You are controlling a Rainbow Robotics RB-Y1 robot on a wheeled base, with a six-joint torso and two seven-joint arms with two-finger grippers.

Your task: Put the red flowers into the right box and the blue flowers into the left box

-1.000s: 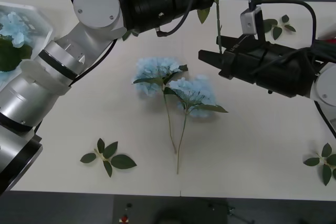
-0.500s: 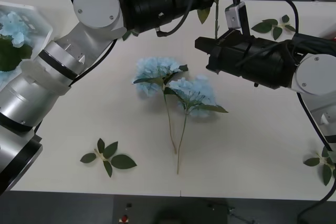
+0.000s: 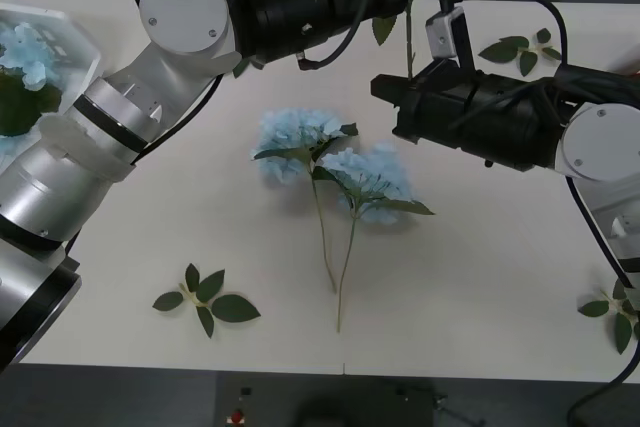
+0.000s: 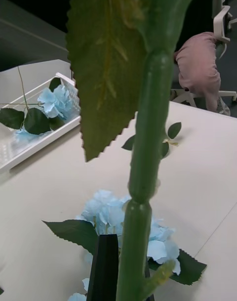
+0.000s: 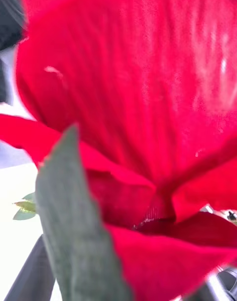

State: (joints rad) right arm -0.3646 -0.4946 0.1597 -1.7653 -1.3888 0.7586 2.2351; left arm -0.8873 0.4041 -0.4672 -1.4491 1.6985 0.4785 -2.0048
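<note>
Right hand [image 3: 385, 87] at red flower [image 5: 148, 108] stem; blue flowers [image 3: 335, 162] on table [image 3: 500, 267]

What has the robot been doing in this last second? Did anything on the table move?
The right arm's black end effector swung in toward the thin green stem hanging from the left arm, and now sits around it. The two fluffy pale-blue flowers on the white table and the loose green leaf sprigs stayed put.

The rose [image 5: 148, 108] sat so close to the left wrist camera it was just a red blur, hiding the fingers. The left box [image 3: 75, 42] was cut off at the frame edge. One of the right gripper's fingertips was mostly hidden behind the stem [image 4: 143, 182].
</note>
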